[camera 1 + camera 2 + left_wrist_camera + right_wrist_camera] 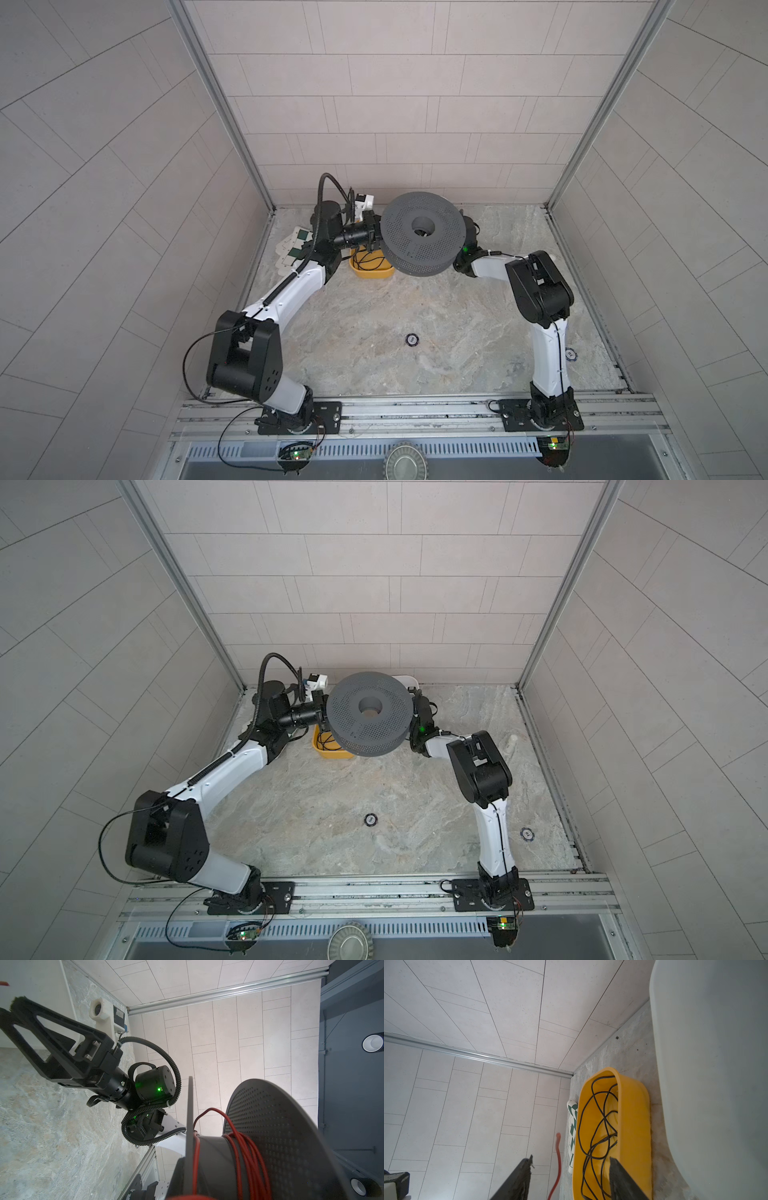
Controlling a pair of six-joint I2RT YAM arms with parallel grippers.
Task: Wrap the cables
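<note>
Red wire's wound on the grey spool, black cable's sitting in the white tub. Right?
No: the black cable lies in the yellow tub, not a white one, as the right wrist view shows. The red wire is wound on the grey spool, as you say.

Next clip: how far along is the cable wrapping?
Done: several turns of red wire sit on the spool. In hand: the left end effector grips the spool's flange; the right end effector is open, the wire's free end showing between its fingers. Left: wind in that tail; the black cable lies loose in the yellow tray.
</note>
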